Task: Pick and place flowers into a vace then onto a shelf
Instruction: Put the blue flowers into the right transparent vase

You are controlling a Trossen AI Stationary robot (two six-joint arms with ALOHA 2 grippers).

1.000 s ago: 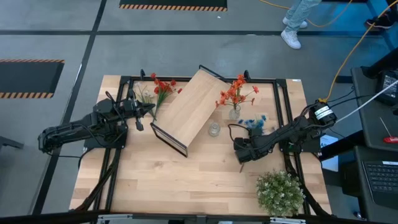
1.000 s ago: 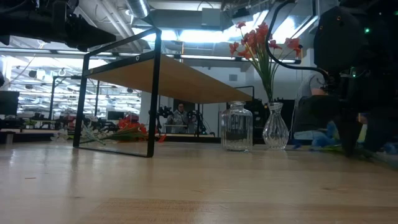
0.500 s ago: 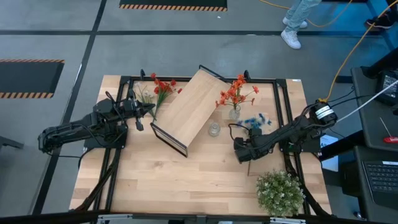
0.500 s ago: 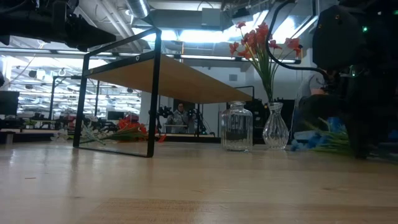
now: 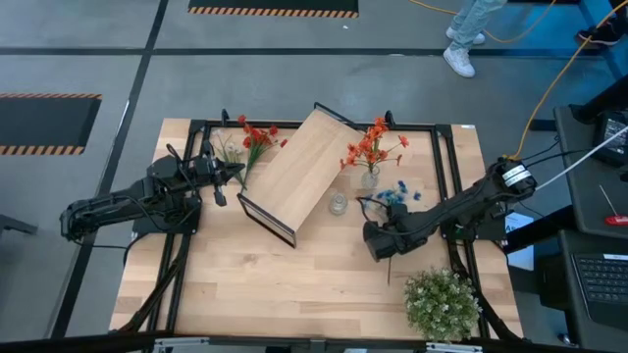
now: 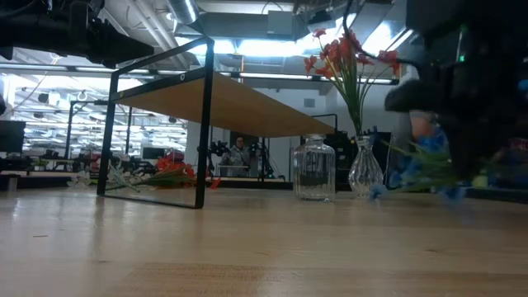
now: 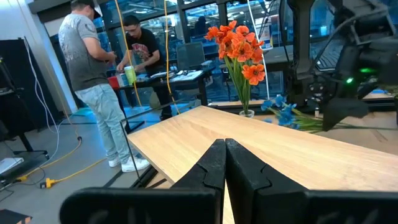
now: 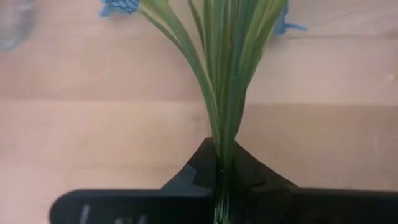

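My right gripper [image 5: 378,238] is shut on a bunch of blue flowers [image 5: 394,196] with green stems [image 8: 227,93], right of the shelf; its blossoms [image 6: 421,169] show blurred above the tabletop in the low view. A glass vase [image 5: 370,177] stands upright with red-orange flowers [image 6: 346,49] in it, next to a glass jar [image 5: 338,204]. The light-wood shelf [image 5: 299,172] stands skewed on its black wire frame. More red-orange sprigs [image 5: 257,137] and white ones [image 5: 228,152] lie on the table at its far left. My left gripper [image 7: 225,163] is shut, waiting left of the shelf. My right gripper pinches the bunched green stems [image 8: 222,163] between its two fingers, several stems together. The stems run on ahead of the fingertips and fan out to the blue blossoms [image 8: 118,6] on the table's far side. The bunch is raised over the table.
A bushy round green plant [image 5: 442,304] stands at the near right corner, close to my right arm. The black table frame [image 5: 442,157] runs along the edges. People [image 7: 93,68] stand in the room beyond the table. Bare wood [image 5: 294,284] lies near the front.
My right gripper has risen and shifted slightly toward the table's left, and has closed. The blue flowers, which lay on the table a second ago, have come up with it and moved a little toward the jar and vase.
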